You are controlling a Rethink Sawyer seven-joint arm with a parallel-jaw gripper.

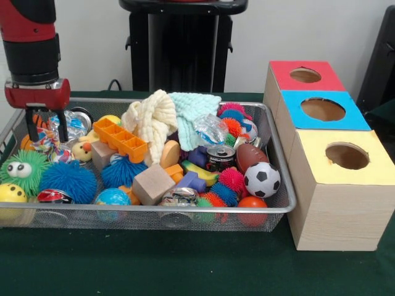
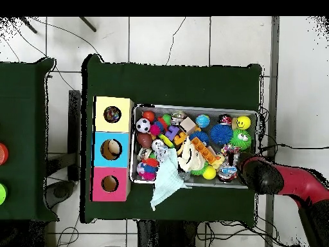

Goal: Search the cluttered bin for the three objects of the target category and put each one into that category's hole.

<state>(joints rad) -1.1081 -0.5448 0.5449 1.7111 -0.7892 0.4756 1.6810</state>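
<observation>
table (image 1: 185, 271): we see a dark green cloth under everything, bare along the near edge in the front view.
yellow-topped box (image 1: 336, 209): we find it nearest of three wooden boxes, just beside the bin's right end; the hole (image 1: 347, 156) in its top is round, and from overhead something multicoloured shows inside it.
bin (image 1: 154, 213): we see a wide silver mesh tray crowded with toys.
near row: we pick out a yellow smiley ball (image 1: 11, 194), a green fuzzy ball with eyes (image 1: 21, 169), a blue spiky ball (image 1: 68, 180), a wooden cube (image 1: 153, 184) and a soccer ball (image 1: 261, 179).
middle: we note an orange ice-cube tray (image 1: 120, 139), a drink can (image 1: 220, 158) and a small brown football (image 1: 251, 155).
rag (image 1: 48, 139): we see a white cloth with bright patches at the bin's left end, lying among the toys right under the arm.
tool (image 1: 45, 134): we see two dark fingers (image 1: 31, 126) spread apart, pointing down, with the rag between and around them; we cannot tell whether they touch it.
far side: we see a cream knitted cloth (image 1: 151, 117) heaped beside a mint-green knitted cloth (image 1: 192, 111), which hangs over the rim in the overhead view.
blue-topped box (image 1: 324, 111): we see it behind the yellow one.
red-topped box (image 1: 302, 77): we see it farthest back.
</observation>
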